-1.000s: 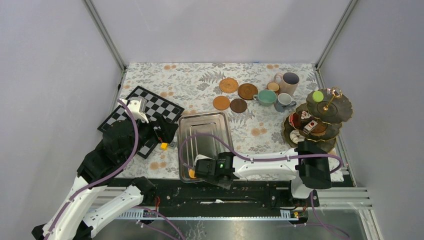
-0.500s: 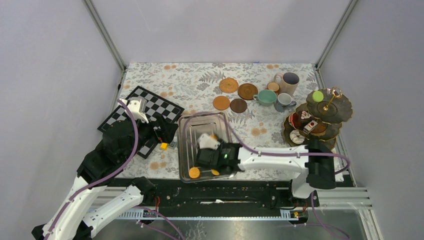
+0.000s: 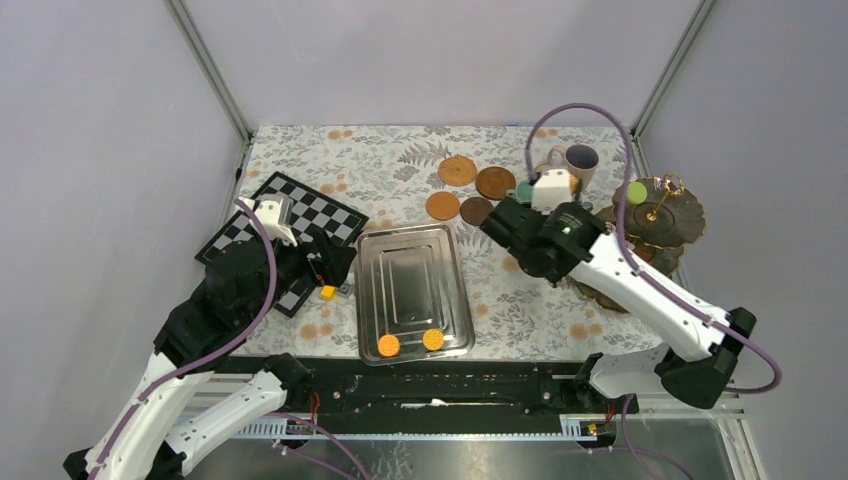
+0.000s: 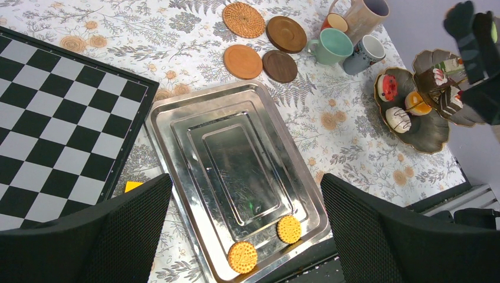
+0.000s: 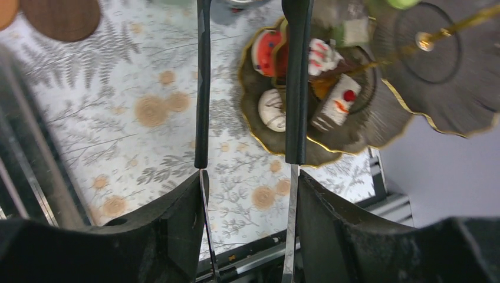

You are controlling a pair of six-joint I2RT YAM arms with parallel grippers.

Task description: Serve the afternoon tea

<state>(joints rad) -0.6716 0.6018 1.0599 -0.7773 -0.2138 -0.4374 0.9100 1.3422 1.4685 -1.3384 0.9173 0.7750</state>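
Floral-print cloth surface (image 3: 400, 160), boxed in by plain pale walls and aluminium corner posts; a shiny stepped rectangular steel tray (image 3: 412, 290) at its near edge carries two round orange biscuits (image 3: 388, 346) on its near end. Beyond the tray's far-right corner are four round coasters (image 3: 457, 170) (one woven, three smooth) and glossy mugs (image 4: 331, 46), with a dark scallop-edged three-tier stand (image 3: 660, 215) with pastries (image 4: 398, 119) well right of the tray and a matte chessboard (image 3: 300, 215) just left of it. The right tool (image 5: 250, 17) hangs beyond the tray's far-right corner near the coasters, fingers partly apart, gripping a pair of black-tipped tongs; the left tool (image 4: 245, 183), just left of the tray, is spread wide and empty.
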